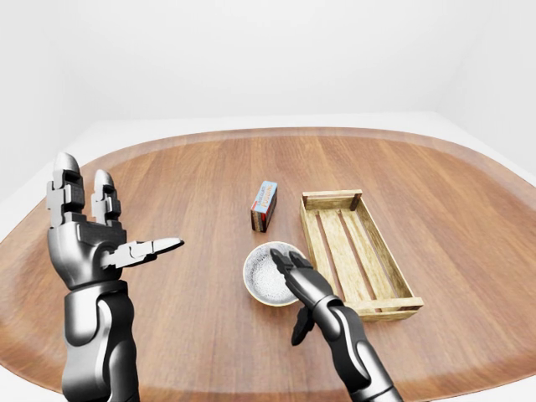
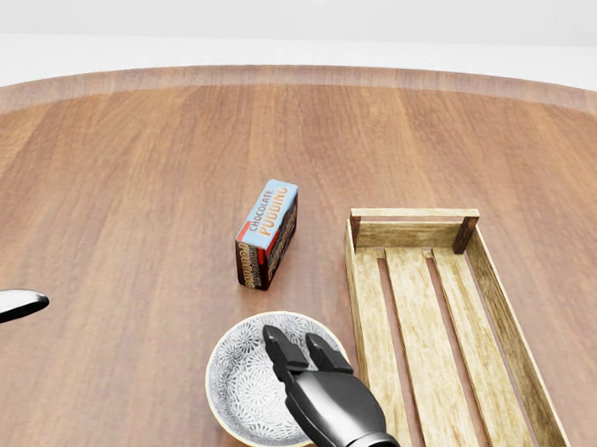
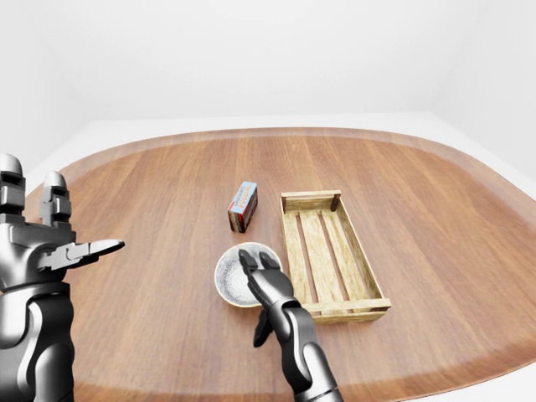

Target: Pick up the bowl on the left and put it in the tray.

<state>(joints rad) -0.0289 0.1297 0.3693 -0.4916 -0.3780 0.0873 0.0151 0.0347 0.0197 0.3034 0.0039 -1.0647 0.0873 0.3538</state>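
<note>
A white patterned bowl [image 2: 242,381] sits on the wooden table near the bottom of the head view, just left of the slatted wooden tray [image 2: 444,321]. My right hand [image 2: 300,356] hovers over the bowl's right rim with its fingers spread open, holding nothing. Its thumb hangs below the palm in the left-eye view. My left hand [image 1: 100,234] is raised far to the left, fingers up and open, well away from the bowl. In the head view only its thumb tip [image 2: 9,306] shows.
A chocolate pudding box [image 2: 268,232] stands upright above the bowl and left of the tray's top corner. The round table's edge [image 1: 469,368] curves far above the tray.
</note>
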